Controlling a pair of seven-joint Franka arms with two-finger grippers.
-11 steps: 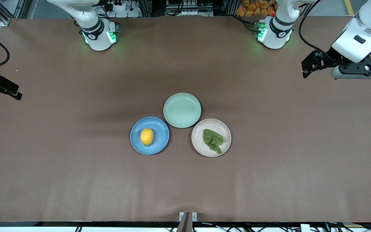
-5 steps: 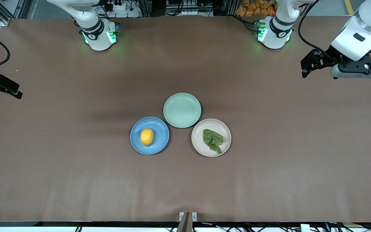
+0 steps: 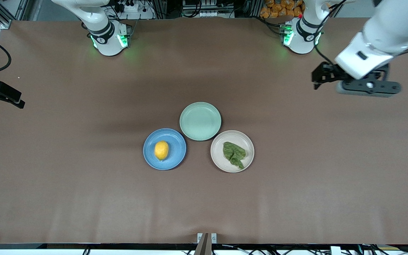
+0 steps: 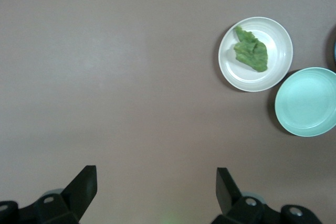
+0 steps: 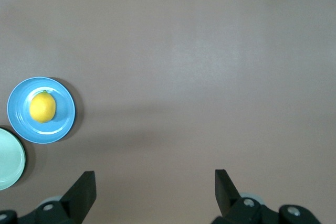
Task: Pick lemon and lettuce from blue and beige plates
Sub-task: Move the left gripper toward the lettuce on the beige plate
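Observation:
The lemon (image 3: 161, 150) lies on the blue plate (image 3: 176, 148). The lettuce (image 3: 234, 154) lies on the beige plate (image 3: 232, 136). My left gripper (image 3: 315, 80) is open and empty, up over bare table toward the left arm's end, well away from the beige plate. My right gripper (image 3: 19, 100) is open and empty over the table's edge at the right arm's end. The left wrist view shows its open gripper (image 4: 156, 182), the lettuce (image 4: 251, 50) and the beige plate (image 4: 279, 51). The right wrist view shows its open gripper (image 5: 155, 184), the lemon (image 5: 42, 107) and the blue plate (image 5: 63, 120).
An empty mint-green plate (image 3: 200, 121) touches both plates, farther from the front camera than they are. It also shows in the left wrist view (image 4: 307, 102) and the right wrist view (image 5: 8, 158). Brown table cover (image 3: 83, 184) lies all around.
My left arm has swung in from the table's end toward the plates. The right arm, the plates, the lemon and the lettuce have not moved.

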